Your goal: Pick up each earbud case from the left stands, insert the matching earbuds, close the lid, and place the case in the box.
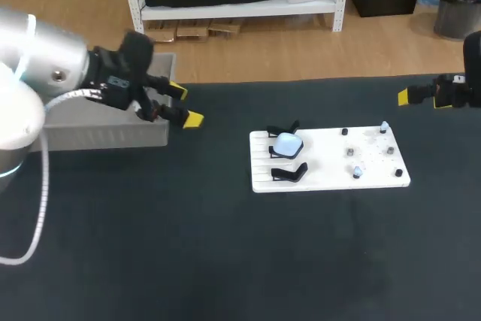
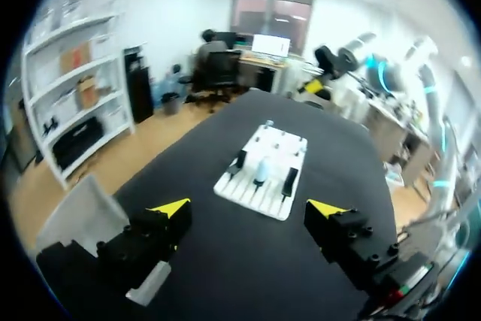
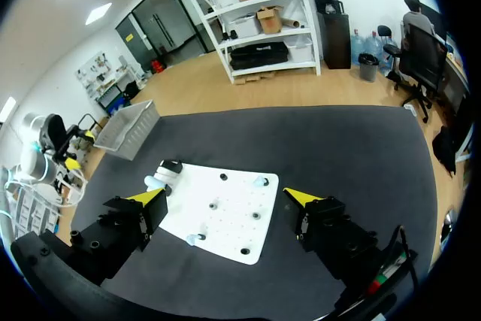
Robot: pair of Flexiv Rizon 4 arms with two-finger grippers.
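A white board (image 1: 323, 165) lies right of the table's middle. At its left end stand black stands (image 1: 289, 173), and a pale blue earbud case (image 1: 287, 143) rests on the middle one, lid shut. Small earbuds (image 1: 384, 127) (image 1: 358, 171) sit among the pegs on its right half. My left gripper (image 1: 186, 104) hangs open, well left of the board and next to the box. My right gripper (image 1: 421, 98) hovers open at the far right, beyond the board. The left wrist view has its gripper (image 2: 248, 210) open, with the case (image 2: 263, 167) ahead of it. The right wrist gripper (image 3: 224, 197) is open off to the right of the board (image 3: 225, 231).
A grey box (image 1: 105, 129) stands at the table's far left, just behind my left gripper; it also shows as the box (image 3: 129, 129) beyond the board. Dark tabletop spreads out in front of the board.
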